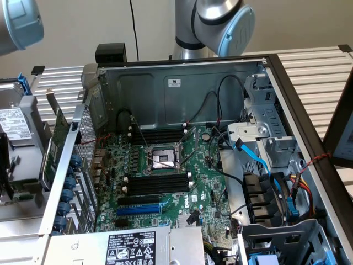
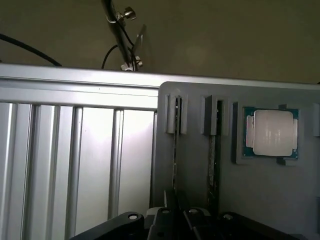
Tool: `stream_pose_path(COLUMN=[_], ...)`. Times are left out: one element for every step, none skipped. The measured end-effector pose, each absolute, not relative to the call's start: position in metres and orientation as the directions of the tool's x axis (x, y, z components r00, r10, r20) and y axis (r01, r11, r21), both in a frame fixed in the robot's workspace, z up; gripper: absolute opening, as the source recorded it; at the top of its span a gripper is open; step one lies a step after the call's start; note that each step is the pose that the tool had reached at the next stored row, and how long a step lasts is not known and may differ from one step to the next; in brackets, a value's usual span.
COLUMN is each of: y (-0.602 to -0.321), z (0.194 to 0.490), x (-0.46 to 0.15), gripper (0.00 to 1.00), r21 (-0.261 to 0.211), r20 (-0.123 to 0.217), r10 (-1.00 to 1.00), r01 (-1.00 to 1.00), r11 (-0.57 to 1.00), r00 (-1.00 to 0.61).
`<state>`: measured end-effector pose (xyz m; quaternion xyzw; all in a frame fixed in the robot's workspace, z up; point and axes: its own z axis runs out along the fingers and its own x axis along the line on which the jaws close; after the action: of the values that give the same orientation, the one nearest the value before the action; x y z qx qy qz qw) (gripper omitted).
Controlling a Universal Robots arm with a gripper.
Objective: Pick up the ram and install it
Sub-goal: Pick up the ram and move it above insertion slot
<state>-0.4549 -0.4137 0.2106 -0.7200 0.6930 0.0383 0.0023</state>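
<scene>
In the grooved grey plastic holder [image 2: 270, 200], the ram [image 2: 176, 150], a thin green circuit-board stick seen edge-on, stands in the groove farther from the silver-lidded processor chip [image 2: 272, 132]. The black gripper [image 2: 176, 212] seems pinched onto its near end, though the contact is shadowed. A good grasp is centred and square, so the stick slides straight without binding. Two sticks, one processor; the second stick [image 2: 214, 160] stands untouched.

Arm [image 1: 212, 16] bent high; hand [image 2: 176, 219], fingers [image 2: 161, 222] pinched close together.
</scene>
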Motion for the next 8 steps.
stream_pose_path(y=[-0.414,-0.415,-0.415,-0.415,-0.416,-0.416,-0.417,-0.417], z=[0.213,0.215,0.218,0.222,0.226,0.230,0.234,0.239], x=[-0.455,-0.455,-0.455,-0.455,-0.455,-0.455,-0.455,-0.455], gripper=[0.13,0.13,0.13,0.13,0.13,0.13,0.13,0.13], r21=[0.053,0.056,0.059,0.061,0.063,0.065,0.066,0.067], r20=[-0.059,-0.059,-0.059,-0.059,-0.059,-0.059,-0.059,-0.059], r10=[-0.998,-0.998,-0.998,-0.998,-0.998,-0.998,-0.998,-0.998], r01=[-0.998,-0.998,-0.998,-0.997,-0.997,-0.997,-0.997,-0.997], r11=[-0.039,-0.038,-0.038,-0.037,-0.037,-0.037,-0.037,-0.037], r00=[0.036,0.035,0.034,0.034,0.033,0.033,0.033,0.033])
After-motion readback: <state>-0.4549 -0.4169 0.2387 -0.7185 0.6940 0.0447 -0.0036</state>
